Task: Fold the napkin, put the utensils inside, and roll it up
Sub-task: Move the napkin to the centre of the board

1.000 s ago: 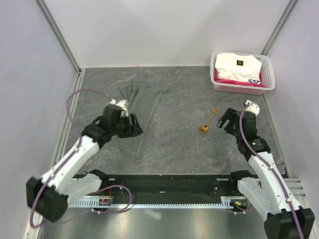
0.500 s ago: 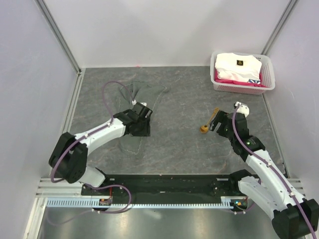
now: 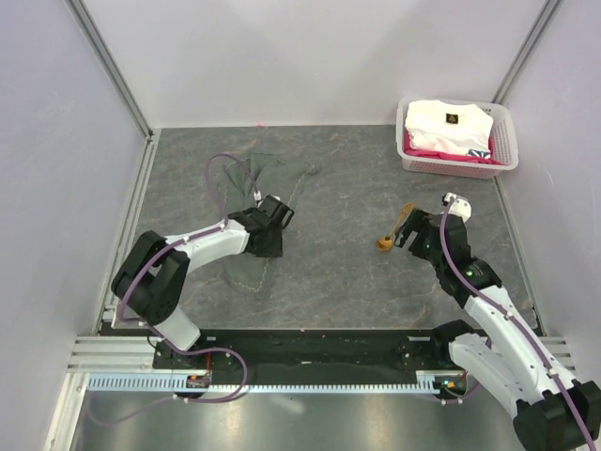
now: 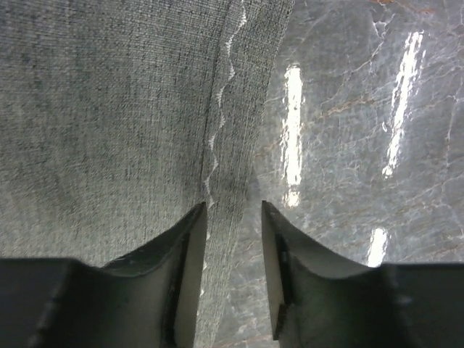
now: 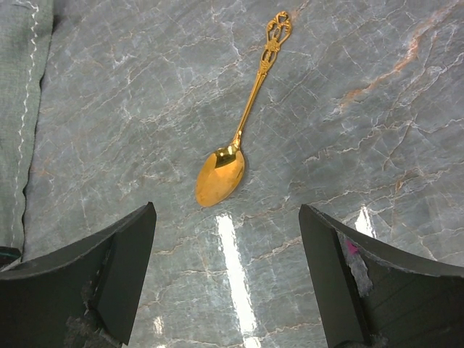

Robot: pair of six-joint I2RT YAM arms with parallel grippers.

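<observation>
**One napkin, one spoon, two arms over the worktop**

There is one napkin [image 3: 274, 178], one gold spoon [image 3: 394, 228], and one basket [image 3: 508, 156] holding a folded white garment [image 3: 449, 127] in the far right corner – all on the grey marbled worktop [image 3: 347, 272].

The napkin lies rumpled left of centre, running from the far side towards the near edge. The left gripper [image 3: 272, 228] sits low over its right edge. In the left wrist view the stitched hem [image 4: 217, 123] runs straight into the narrow gap between the jaws, which stand a little apart, with cloth under one finger and bare worktop beside the other. No pinch on the cloth shows. The left arm stretches low across the worktop, reaching forward and to the right from its base.

The spoon lies right of centre, well apart from the napkin, with its bowl nearest the arms and its handle pointing away. The right gripper [image 3: 410, 230] is just beside it, with its jaws spread wide – in the right wrist view the spoon [image 5: 221, 174] lies ahead of the two fingers, untouched. The right arm rises from its base and leans forward and left.
</observation>
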